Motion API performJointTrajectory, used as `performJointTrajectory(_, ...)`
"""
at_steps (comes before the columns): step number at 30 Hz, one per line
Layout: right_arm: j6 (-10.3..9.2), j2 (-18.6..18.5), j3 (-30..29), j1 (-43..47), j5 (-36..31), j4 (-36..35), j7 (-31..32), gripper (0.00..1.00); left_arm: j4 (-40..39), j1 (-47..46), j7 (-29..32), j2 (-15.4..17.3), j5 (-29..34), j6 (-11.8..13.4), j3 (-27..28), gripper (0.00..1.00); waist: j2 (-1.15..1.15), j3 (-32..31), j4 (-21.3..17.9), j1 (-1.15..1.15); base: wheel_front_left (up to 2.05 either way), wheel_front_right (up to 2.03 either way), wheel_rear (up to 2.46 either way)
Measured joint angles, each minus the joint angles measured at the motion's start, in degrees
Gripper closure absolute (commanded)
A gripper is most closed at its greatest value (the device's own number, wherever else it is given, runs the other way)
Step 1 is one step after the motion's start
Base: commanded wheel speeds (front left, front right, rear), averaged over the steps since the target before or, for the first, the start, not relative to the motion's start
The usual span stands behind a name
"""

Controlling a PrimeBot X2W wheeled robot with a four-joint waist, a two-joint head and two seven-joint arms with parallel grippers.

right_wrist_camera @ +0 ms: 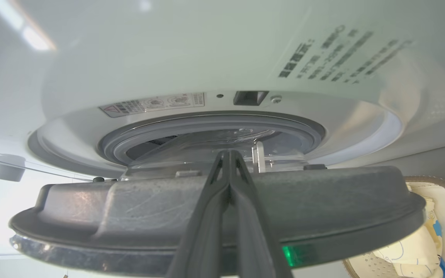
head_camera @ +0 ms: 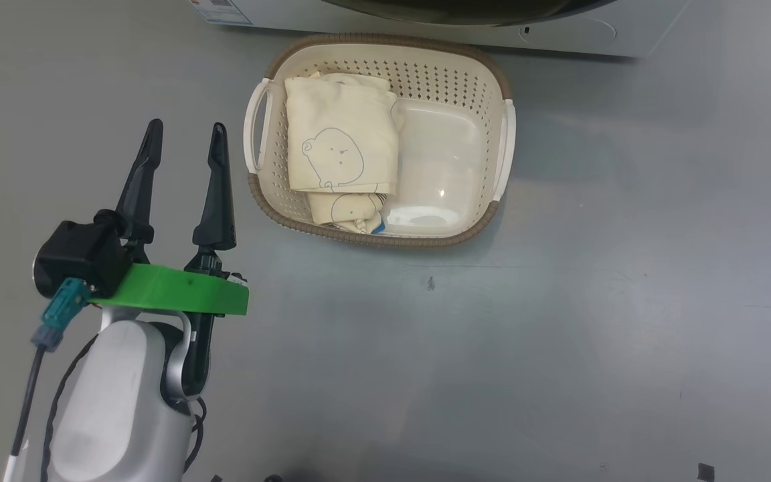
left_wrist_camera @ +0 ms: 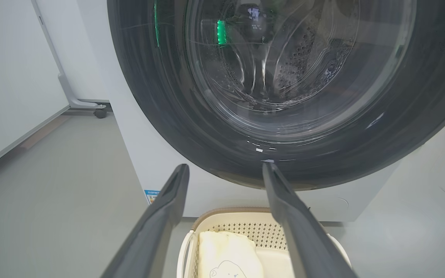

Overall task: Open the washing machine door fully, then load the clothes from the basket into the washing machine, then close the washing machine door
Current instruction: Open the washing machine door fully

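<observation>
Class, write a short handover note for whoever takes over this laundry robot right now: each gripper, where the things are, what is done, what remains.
Left gripper: open, empty, over the floor left of the basket.
Right gripper: shut, fingers lying across the black inner side of the washing machine door; contact uncertain.
Door: partly open, standing off the grey seal of the washing machine.
Clothes: folded in the basket's left half, before the machine.
Done: door started.
Left: open it fully, load clothes, close it.
</observation>
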Motion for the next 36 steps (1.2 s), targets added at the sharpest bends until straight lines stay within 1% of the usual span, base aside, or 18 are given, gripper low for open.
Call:
performJointTrajectory(2,0.04,0.04,0.07,0.27,0.22,0.01,0.46,1.0,0.08,0.03,0.0,0.0,0.0,0.01,0.03,0.0,0.0,-0.2,-0.12,0.0,0.0,0.0,0.0)
performJointTrajectory(5,0.87,0.11,0.25,1.52,0.56,-0.04,1.64,1.0,0.53,0.05,0.0,0.0,0.0,0.01,-0.01,0.0,0.0,-0.8,-0.46,0.0,0.0,0.0,0.0)
performJointTrajectory(12,2.1,0.59,0.8,4.9,1.72,-0.48,4.19,1.0,1.37,0.13,0.0,0.0,0.0,0.01,0.02,0.0,0.0,-2.42,-1.15,0.0,0.0,0.0,0.0)
performJointTrajectory(19,4.33,1.91,1.83,8.79,2.89,-1.54,6.65,1.0,1.85,0.83,0.0,0.0,0.02,0.01,0.09,0.0,0.0,-4.33,-1.7,0.0,0.0,0.0,0.0)
performJointTrajectory(22,5.0,2.68,2.43,10.81,3.11,-2.02,7.6,1.0,2.44,1.64,0.0,0.0,0.01,0.01,0.1,0.0,0.0,-5.4,-1.85,0.0,0.0,0.0,0.0)
performJointTrajectory(25,5.28,3.59,2.77,12.83,3.61,-2.46,8.17,1.0,3.12,2.3,0.0,0.0,0.02,0.01,0.1,0.0,0.0,-6.61,-1.95,0.0,0.0,0.0,0.0)
performJointTrajectory(28,5.98,4.04,3.21,14.88,4.02,-2.87,8.96,1.0,3.52,3.03,0.0,0.01,0.01,0.0,0.08,0.0,0.0,-7.95,-1.99,0.0,0.0,0.0,0.0)
performJointTrajectory(36,6.5,6.22,4.86,20.37,4.94,-4.3,10.85,1.0,4.14,5.56,0.0,0.02,0.03,-0.02,0.41,0.0,0.0,-11.75,-1.62,0.0,0.0,0.0,0.0)
